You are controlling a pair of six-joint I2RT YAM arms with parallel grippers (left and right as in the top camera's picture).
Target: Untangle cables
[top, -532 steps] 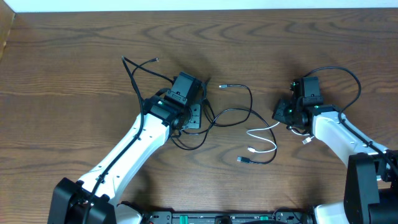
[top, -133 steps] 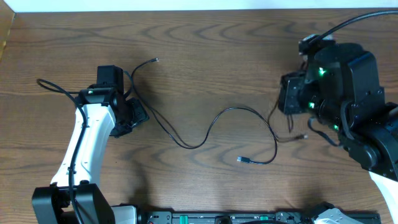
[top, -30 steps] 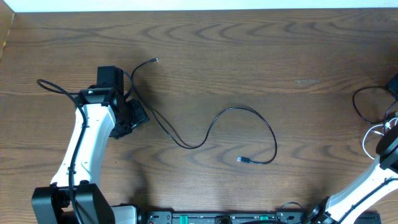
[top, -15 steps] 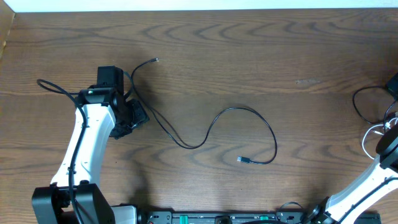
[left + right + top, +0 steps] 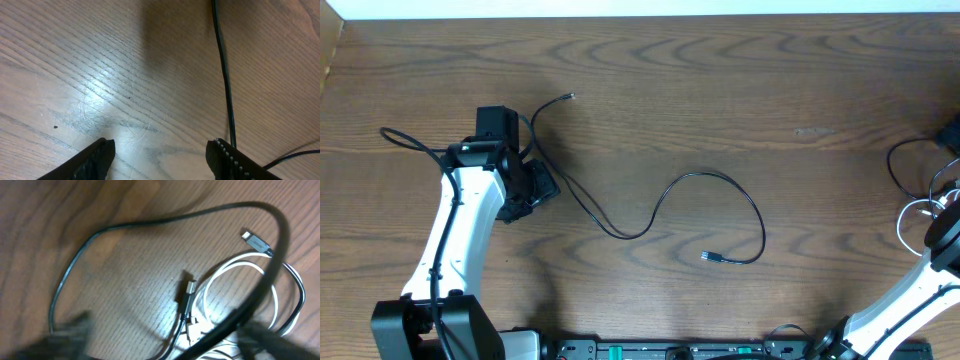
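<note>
One cable (image 5: 705,176) lies across the table (image 5: 720,80), other cables (image 5: 903,218) at its right edge

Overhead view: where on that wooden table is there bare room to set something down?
The widest bare stretch of brown wooden table lies between the long thin black cable in the middle and the heap of black and white cords at the right edge. The far strip is bare too. Crowded: beside the white left robot arm, where that cable passes.

- The left gripper (image 5: 161,156) hangs just above a wooden table (image 5: 75,60), its two dark fingers (image 5: 95,160) spread apart with only bare wood between them.
- A thin black cable (image 5: 224,75) runs down from the top edge, passing just beside the right finger.
- Glare brightens the wood near the left finger.
</note>
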